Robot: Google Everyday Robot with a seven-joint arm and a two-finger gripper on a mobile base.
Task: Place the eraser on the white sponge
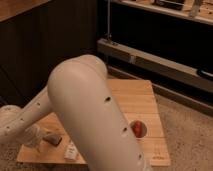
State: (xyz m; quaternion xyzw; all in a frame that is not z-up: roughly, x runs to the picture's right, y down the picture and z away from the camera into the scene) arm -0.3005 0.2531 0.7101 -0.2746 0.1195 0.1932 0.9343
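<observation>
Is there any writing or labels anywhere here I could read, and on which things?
None can be read.
White bottle on the wooden table: dark marks on its label, too blurred to read.
Table's front right corner: faint marks, too small to read.
Red object in the bowl: no text.
The gripper is hidden at the lower left behind the arm.

Wooden table [142, 97]: red object in bowl [138, 129], eraser [52, 138], white bottle [71, 151]; pincer hidden.

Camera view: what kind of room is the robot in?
Probably a workshop or lab. A low wooden table stands on speckled floor beside dark cabinets with metal rails. The gripper sits low at the table's left corner, by a dark block.
</observation>
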